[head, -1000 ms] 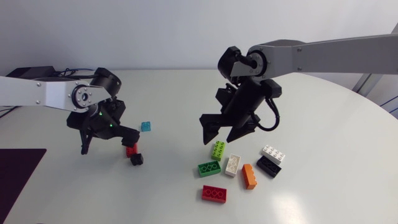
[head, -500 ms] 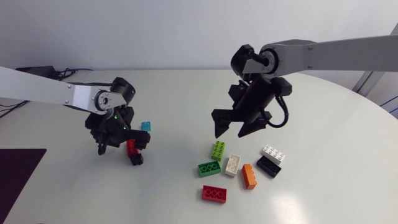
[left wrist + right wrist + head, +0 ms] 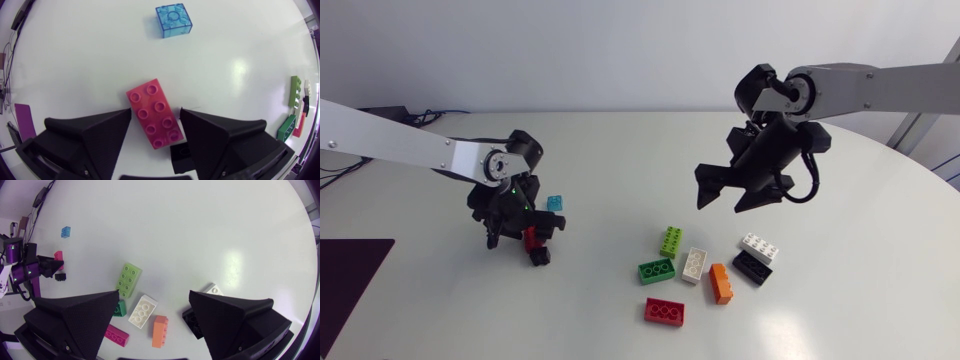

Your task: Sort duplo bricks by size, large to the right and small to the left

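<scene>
left pincer [image 3: 523, 232] at red brick [image 3: 531, 238], right pincer [image 3: 722, 205] aloft

The left arm [image 3: 410, 148] reaches in low over the table [image 3: 620, 160], the left gripper [image 3: 520, 232] pointed straight down close to the surface, fingers spread. The right arm [image 3: 880, 85] stretches in higher, wrist bent downward, the right gripper [image 3: 720, 204] hanging well above the table, fingers wide apart.

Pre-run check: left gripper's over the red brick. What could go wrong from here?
1. The red 2x4 brick lies skewed between the open left gripper's fingers; closing may twist it instead of gripping squarely.
2. The small black brick close by one finger could get shoved or pinched.
3. Carrying red rightward may clash with the right gripper, open above the large bricks.
</scene>
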Controlling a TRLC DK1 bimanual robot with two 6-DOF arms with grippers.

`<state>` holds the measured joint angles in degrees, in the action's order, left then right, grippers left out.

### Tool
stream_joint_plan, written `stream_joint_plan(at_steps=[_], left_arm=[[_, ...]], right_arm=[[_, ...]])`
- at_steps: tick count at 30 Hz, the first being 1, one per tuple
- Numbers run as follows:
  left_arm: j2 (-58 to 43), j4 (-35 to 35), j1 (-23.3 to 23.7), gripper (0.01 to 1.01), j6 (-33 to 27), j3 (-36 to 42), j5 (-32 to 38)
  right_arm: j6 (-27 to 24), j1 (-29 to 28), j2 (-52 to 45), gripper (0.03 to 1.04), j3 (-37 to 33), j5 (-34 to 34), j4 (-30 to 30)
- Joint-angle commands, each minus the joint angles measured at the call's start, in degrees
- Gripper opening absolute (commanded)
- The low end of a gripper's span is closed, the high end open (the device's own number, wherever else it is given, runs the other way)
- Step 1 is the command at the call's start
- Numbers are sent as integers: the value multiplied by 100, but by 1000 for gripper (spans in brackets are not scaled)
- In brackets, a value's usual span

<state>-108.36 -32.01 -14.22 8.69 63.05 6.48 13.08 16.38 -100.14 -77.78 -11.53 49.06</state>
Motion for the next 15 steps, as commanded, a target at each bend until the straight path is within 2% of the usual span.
stream_joint_plan(at_steps=[1,9,15], left_arm=[[-195,98,16,385,133,138,46],[-186,125,59,302,54,120,266],[456,90,24,287,-262,94,345]], right_arm=[[151,-47,152,1003,184,28,-19],[133,-100,223,1003,307,10,-28],[107,-162,346,1003,386,-16,-45]])
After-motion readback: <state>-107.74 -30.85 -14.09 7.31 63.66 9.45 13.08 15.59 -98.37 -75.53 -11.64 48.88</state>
